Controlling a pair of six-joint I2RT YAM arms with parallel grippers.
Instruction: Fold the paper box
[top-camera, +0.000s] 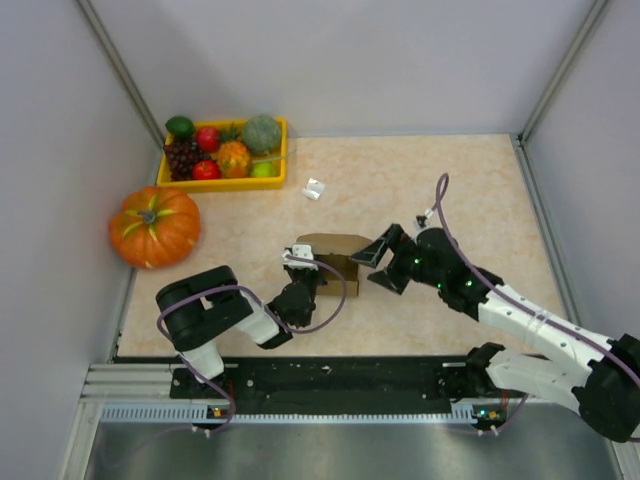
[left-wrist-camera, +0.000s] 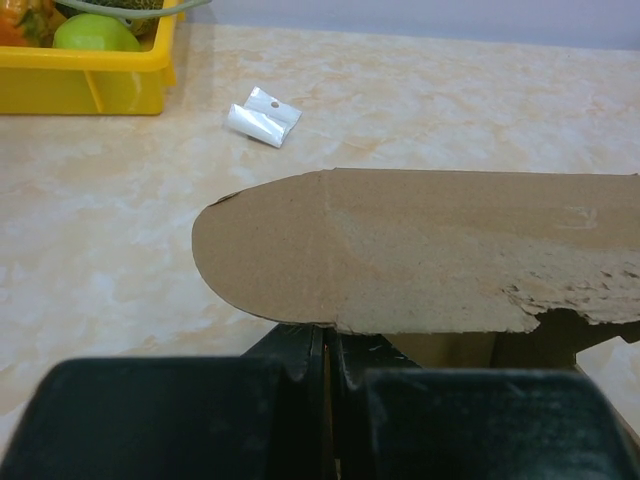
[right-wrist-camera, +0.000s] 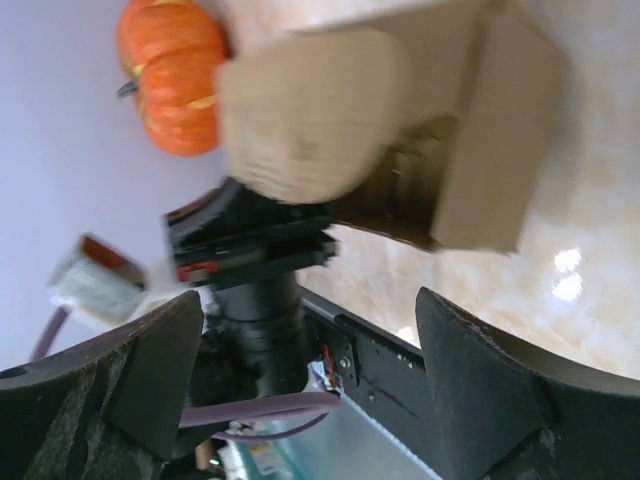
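The matte brown kraft paper box (top-camera: 335, 246), with 1 rounded flap and 1 ragged torn edge, sits right of the ribbed orange pumpkin (top-camera: 155, 226). The left gripper (top-camera: 302, 263) pinches its pumpkin-side wall, jaws tight. The right gripper (top-camera: 374, 264), on the side away from the pumpkin, gapes wide and holds nothing.

One brown kraft cardboard paper box (top-camera: 335, 243), one large orange pumpkin (top-camera: 154, 227), one small white folded packet (top-camera: 314, 189), one yellow plastic tray (top-camera: 222, 183) holding seven pieces of fruit (top-camera: 262, 133), two black robot arms (top-camera: 520, 314).
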